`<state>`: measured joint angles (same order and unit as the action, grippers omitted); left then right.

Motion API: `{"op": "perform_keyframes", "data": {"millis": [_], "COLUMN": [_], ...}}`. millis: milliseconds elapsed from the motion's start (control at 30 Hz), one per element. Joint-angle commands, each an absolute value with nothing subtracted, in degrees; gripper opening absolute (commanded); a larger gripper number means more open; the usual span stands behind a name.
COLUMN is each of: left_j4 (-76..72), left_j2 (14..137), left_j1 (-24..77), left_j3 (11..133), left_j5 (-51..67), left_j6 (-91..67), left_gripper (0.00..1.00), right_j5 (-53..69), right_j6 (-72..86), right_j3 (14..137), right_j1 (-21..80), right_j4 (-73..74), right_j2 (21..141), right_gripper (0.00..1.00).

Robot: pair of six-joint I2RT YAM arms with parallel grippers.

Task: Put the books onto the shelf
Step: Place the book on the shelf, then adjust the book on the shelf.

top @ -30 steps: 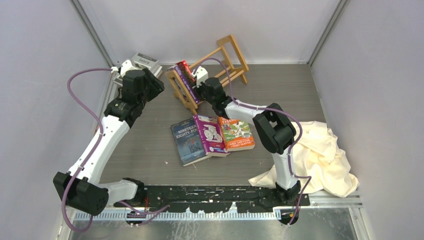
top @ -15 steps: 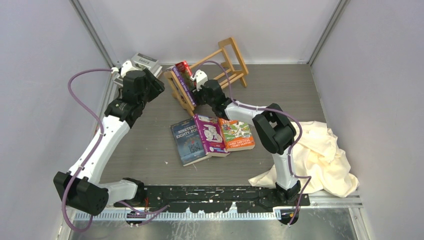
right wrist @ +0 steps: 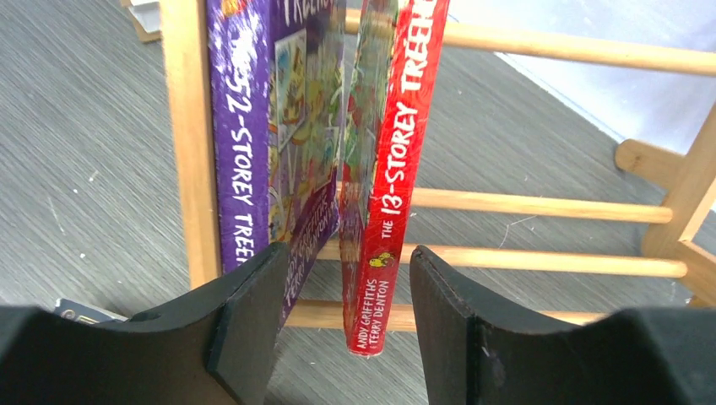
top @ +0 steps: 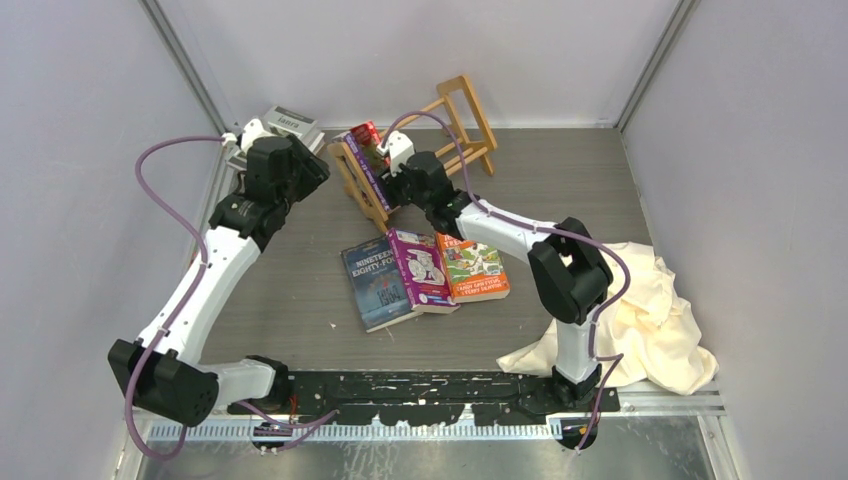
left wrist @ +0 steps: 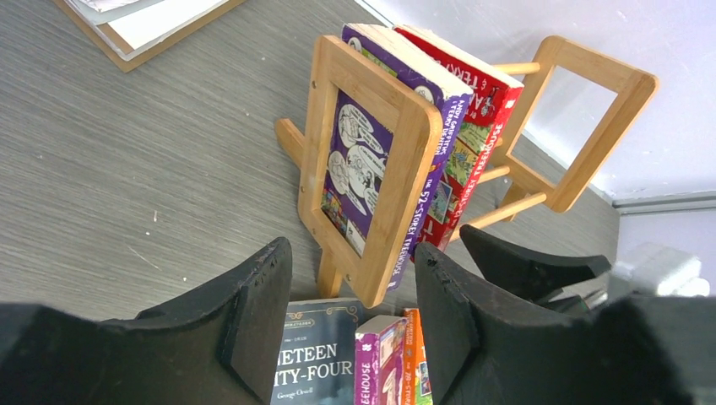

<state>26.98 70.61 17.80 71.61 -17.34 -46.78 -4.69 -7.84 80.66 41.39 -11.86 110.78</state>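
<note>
The light-wood shelf (top: 463,110) lies askew at the back of the table. A purple book (right wrist: 253,126) and a red book (right wrist: 393,169) stand in it against its near end frame (left wrist: 405,169). My right gripper (right wrist: 348,329) is open, its fingers either side of the red book's spine without touching it. Left of the shelf, my left gripper (left wrist: 350,321) hovers open and empty, facing that end frame. On the table lie a dark blue book (top: 378,283), another purple book (top: 420,270) and an orange book (top: 472,267), side by side.
Larger grey and white books (top: 285,125) are stacked in the back left corner behind my left arm. A cream cloth (top: 640,310) is heaped at the right, near the right arm's base. Walls close in the table on three sides.
My right gripper has opened and let go of the red book, which now stands in the shelf beside the purple one. The left arm has barely moved.
</note>
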Motion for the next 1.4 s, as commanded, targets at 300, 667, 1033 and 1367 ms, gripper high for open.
{"op": "perform_keyframes", "data": {"millis": [300, 667, 1033, 1367], "left_j4": [26.96, 27.49, 26.8, 26.71], "left_j2": [72.38, 75.02, 76.94, 78.3], "left_j1": [17.5, 17.49, 17.52, 17.45], "left_j3": [76.12, 78.48, 79.41, 79.54], "left_j5": [-17.56, -19.06, -19.11, -19.15], "left_j6": [-48.78, -47.69, -46.34, -45.19], "left_gripper": [0.54, 0.54, 0.54, 0.54], "right_j5": [-6.19, -8.3, -5.56, -0.88], "right_j6": [-7.34, -2.1, 7.61, 13.56], "right_j3": [83.59, 89.73, 104.1, 117.14], "right_j1": [42.16, 39.19, 32.04, 29.83], "right_j4": [-10.28, -11.89, -6.73, -4.36], "right_j2": [102.39, 102.66, 114.35, 127.8], "right_gripper": [0.6, 0.27, 0.08, 0.06]}}
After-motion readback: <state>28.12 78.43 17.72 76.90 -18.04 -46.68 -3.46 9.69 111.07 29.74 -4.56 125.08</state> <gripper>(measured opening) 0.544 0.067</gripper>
